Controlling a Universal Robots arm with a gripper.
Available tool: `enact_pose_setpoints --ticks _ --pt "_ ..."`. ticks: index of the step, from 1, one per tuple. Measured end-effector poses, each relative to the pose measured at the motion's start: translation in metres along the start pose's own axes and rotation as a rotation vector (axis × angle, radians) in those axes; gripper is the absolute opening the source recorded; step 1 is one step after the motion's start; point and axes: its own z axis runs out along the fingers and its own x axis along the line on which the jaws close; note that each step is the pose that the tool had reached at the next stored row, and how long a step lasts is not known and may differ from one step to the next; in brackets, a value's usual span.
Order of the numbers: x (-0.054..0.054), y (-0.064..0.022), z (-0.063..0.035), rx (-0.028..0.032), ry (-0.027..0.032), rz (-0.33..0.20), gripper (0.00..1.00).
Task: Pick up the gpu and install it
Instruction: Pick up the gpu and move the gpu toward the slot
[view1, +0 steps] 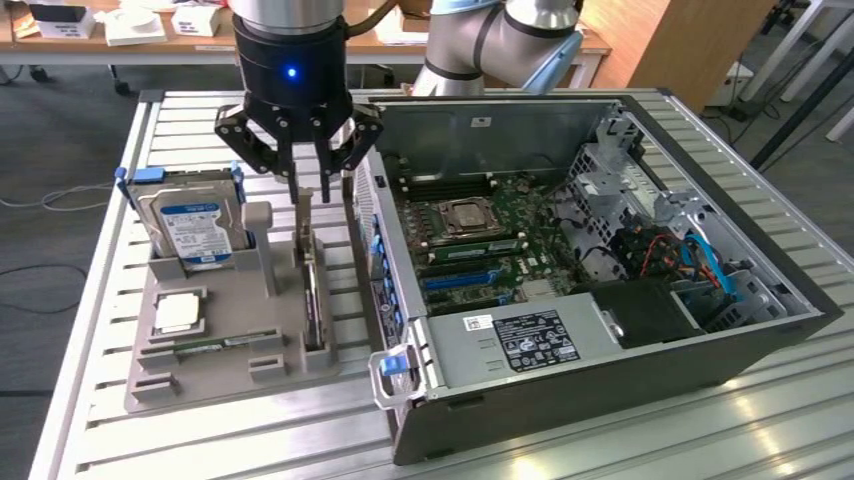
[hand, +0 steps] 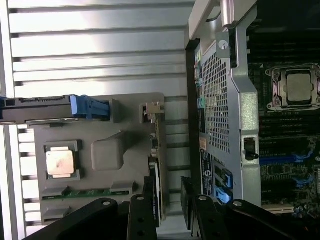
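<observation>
The gpu (view1: 311, 290) stands on edge in a slot of the grey holder tray (view1: 214, 365), a thin dark card with its pale metal bracket at the far end. My gripper (view1: 316, 190) hangs right over that far end, open, one finger on each side of the card's upper edge. In the wrist view the gpu (hand: 156, 165) runs up between the black fingers (hand: 149, 202), and the gripper (hand: 168, 205) is not closed on it. The open computer case (view1: 747, 345) lies to the exterior view's right of the tray, motherboard facing up with blue slots (view1: 461, 280).
The tray also holds a silver hard drive (view1: 194, 225) in a blue carrier, a processor chip (view1: 178, 312) and a green memory stick (view1: 200, 347). The case's wall (view1: 378, 235) stands close beside the gpu. Everything rests on a ribbed metal table (view1: 200, 440).
</observation>
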Motion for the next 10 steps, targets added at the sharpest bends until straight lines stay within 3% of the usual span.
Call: enact_pose_setpoints --ticks 10 --pt "0.0 -0.0006 0.0135 0.001 0.0 0.0 0.36"
